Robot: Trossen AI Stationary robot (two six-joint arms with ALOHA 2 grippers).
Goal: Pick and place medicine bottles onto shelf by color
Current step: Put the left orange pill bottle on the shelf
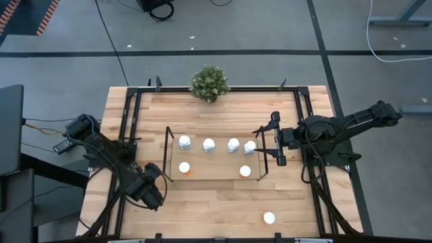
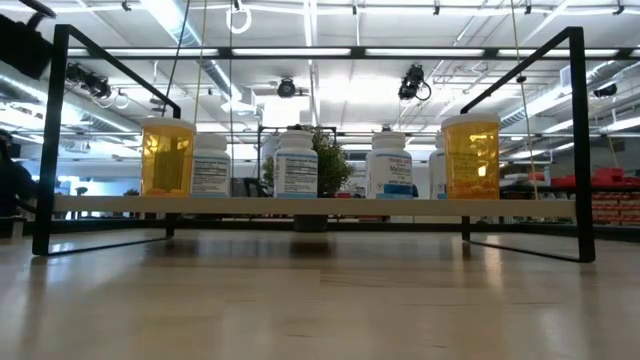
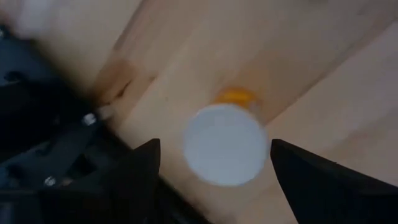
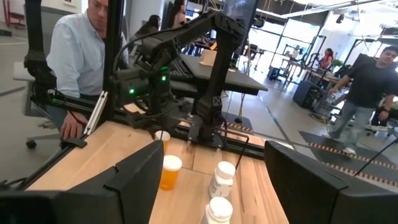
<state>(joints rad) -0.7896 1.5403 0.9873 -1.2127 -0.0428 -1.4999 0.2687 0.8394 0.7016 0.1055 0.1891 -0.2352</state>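
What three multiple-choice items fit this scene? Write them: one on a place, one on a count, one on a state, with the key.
1. Where does the lone bottle stand?
A. beside the plant
B. under the shelf
C. on the table off the shelf, on the right arm's side

2. How many bottles stand on the shelf?
A. six
B. three
C. eight

3. How is the right claw?
A. shut on a bottle
B. open and empty
C. out of view

Key: C, the lone bottle stands on bare wood far from the plant; A, the shelf holds four whitish and two orange; B, the right claw has its fingers spread with nothing between.
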